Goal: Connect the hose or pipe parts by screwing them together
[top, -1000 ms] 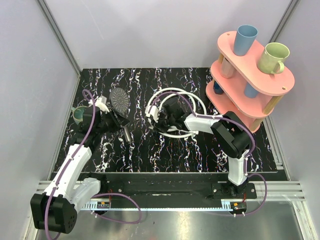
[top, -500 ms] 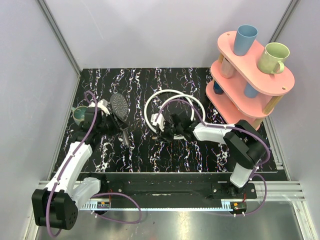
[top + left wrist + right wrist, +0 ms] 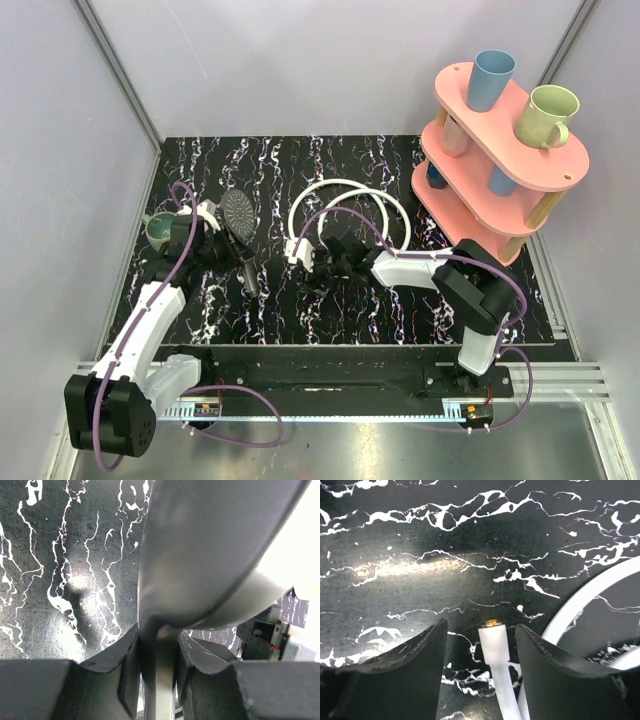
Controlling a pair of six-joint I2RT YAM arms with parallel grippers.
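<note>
Grips the shower head [image 3: 240,212] by its handle [image 3: 159,685] in the left gripper [image 3: 157,652], shut tight, at the left of the mat [image 3: 300,300]. Straddles the hose [image 3: 348,186] end [image 3: 493,642] with the right gripper [image 3: 480,630], jaws apart and touching neither side, the coil lying mid-mat. Best to close squarely on the white sleeve, just below the tip, leaving the thread free. Then lift and line up axis to axis with the handle's end. Start the turn gently, or risk cross-threading.

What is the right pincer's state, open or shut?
Open: the right pincer straddles the hose end, dark table showing on both sides.
</note>
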